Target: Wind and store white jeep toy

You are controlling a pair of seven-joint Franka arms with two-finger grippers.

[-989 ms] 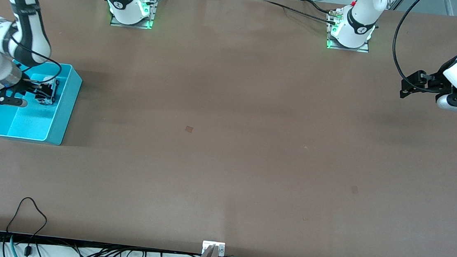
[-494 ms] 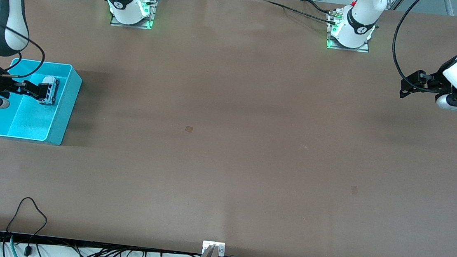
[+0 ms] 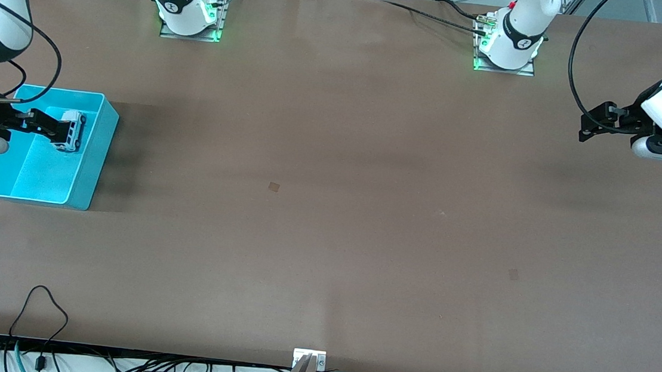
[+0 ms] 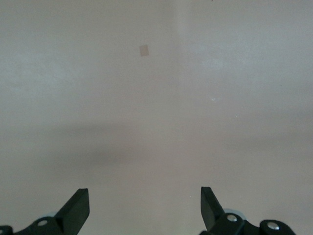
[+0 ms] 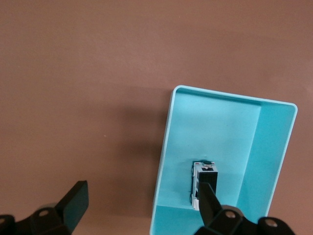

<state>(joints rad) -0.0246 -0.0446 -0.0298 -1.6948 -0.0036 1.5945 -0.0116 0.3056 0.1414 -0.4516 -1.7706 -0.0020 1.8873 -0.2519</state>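
The white jeep toy [image 3: 73, 129] lies inside the blue bin [image 3: 96, 153] at the right arm's end of the table. My right gripper [image 3: 48, 125] hangs open over the bin, above the jeep and not touching it. In the right wrist view the jeep [image 5: 197, 182] shows on the bin floor [image 5: 215, 127], partly hidden by one finger of the open right gripper [image 5: 143, 186]. My left gripper [image 3: 591, 126] waits open and empty above the left arm's end of the table; its wrist view shows the left gripper [image 4: 144, 193] over bare table.
The two arm bases [image 3: 190, 15] [image 3: 508, 48] stand along the table's farthest edge. A black cable loop [image 3: 41, 310] lies at the edge nearest the camera. Small square marks [image 3: 274, 187] [image 3: 514, 274] are on the brown tabletop.
My right gripper was low in the bin around the jeep; it has let go, risen and drawn back toward the table end. The jeep stays in the bin. The left arm has not moved.
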